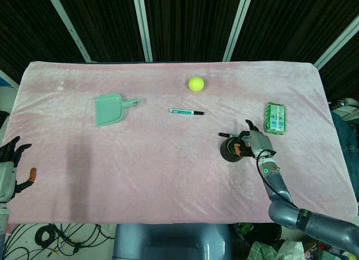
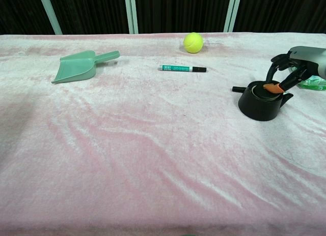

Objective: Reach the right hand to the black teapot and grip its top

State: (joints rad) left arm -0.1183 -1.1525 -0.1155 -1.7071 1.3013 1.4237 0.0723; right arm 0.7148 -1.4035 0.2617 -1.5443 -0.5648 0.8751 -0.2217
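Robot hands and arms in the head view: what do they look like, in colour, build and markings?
The right robot hand has a pale grey back, black fingers and an orange-tipped thumb. Its right arm is grey metal with rounded segments, and a small green light glows at the wrist. The left robot hand at the frame edge matches: black fingers, an orange tip, a pale grey body. No sleeves show.

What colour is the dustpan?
Pale green; the dustpan shows best in the chest view.
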